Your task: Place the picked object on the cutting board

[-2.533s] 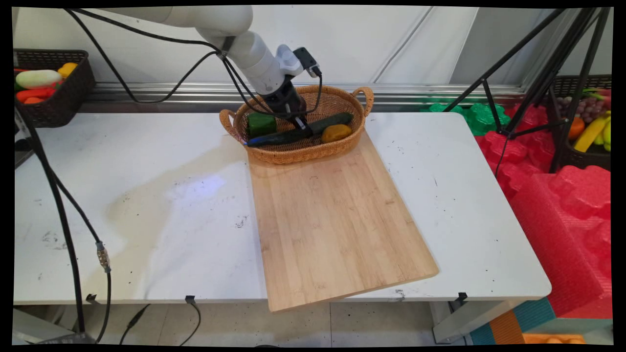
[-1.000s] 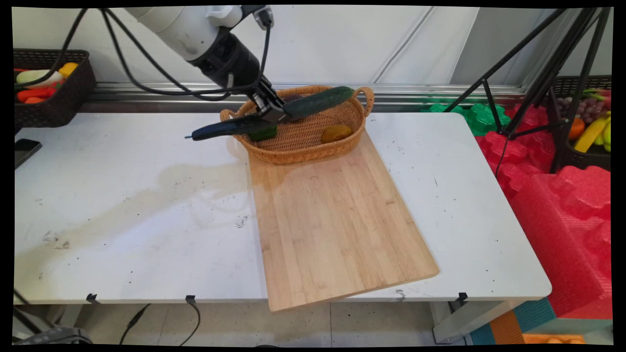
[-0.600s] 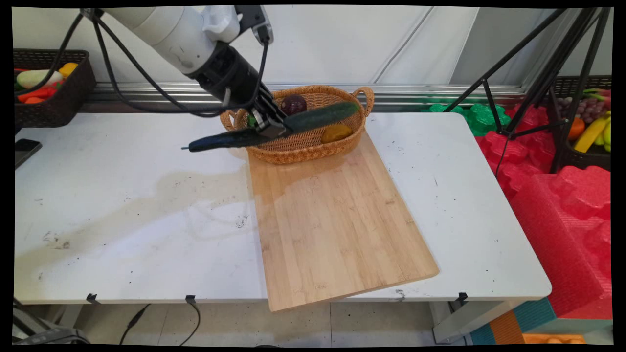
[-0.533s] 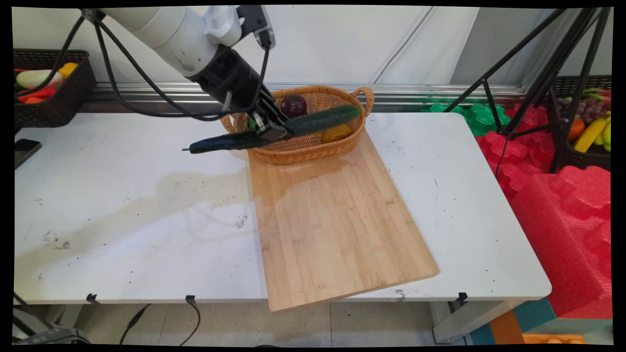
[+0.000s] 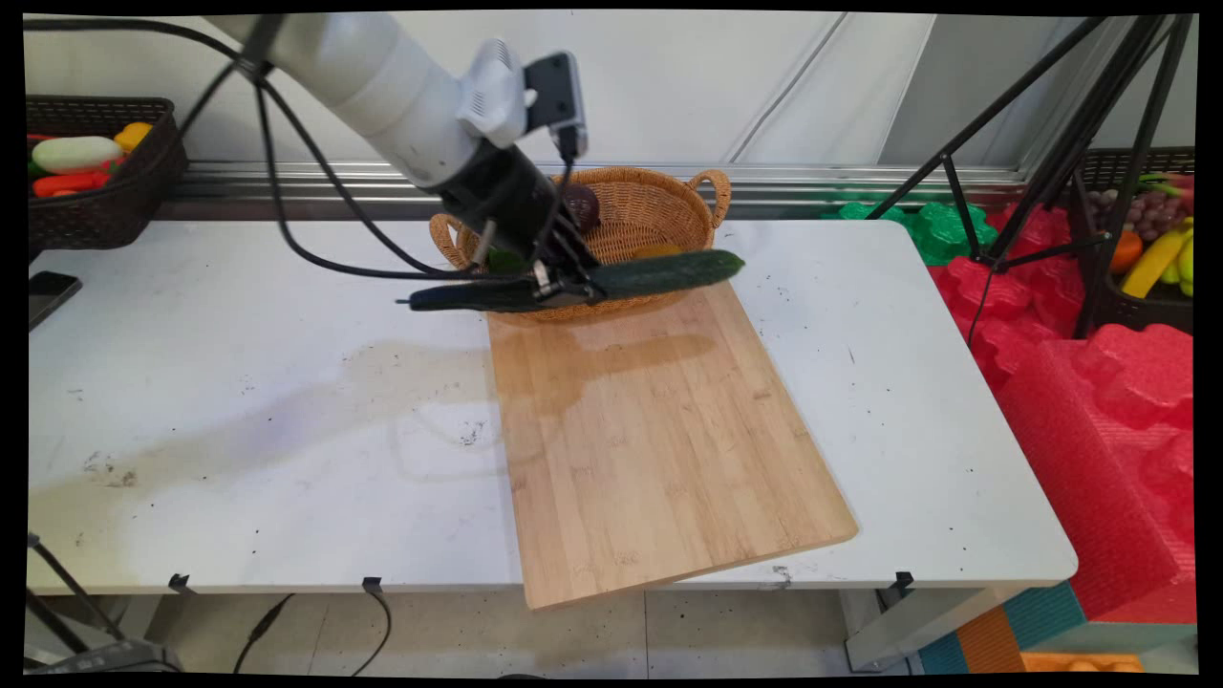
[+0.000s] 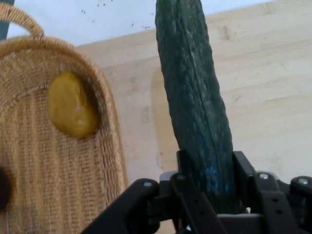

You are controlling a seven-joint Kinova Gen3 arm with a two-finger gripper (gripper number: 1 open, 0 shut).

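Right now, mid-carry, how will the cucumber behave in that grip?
The cucumber looks stiff: it sticks out straight both sides of the gripper. Long overhang, so it might pivot. Round, so it would probably roll on the board.

There is one cucumber (image 5: 659, 274), one woven basket (image 5: 659, 201), one wooden board (image 5: 659, 449), one yellow fruit (image 6: 73, 105), one dark purple ball (image 5: 581, 203) and one green thing (image 5: 502, 260).

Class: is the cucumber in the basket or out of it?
Out: the tool holds the cucumber above the basket's near rim.
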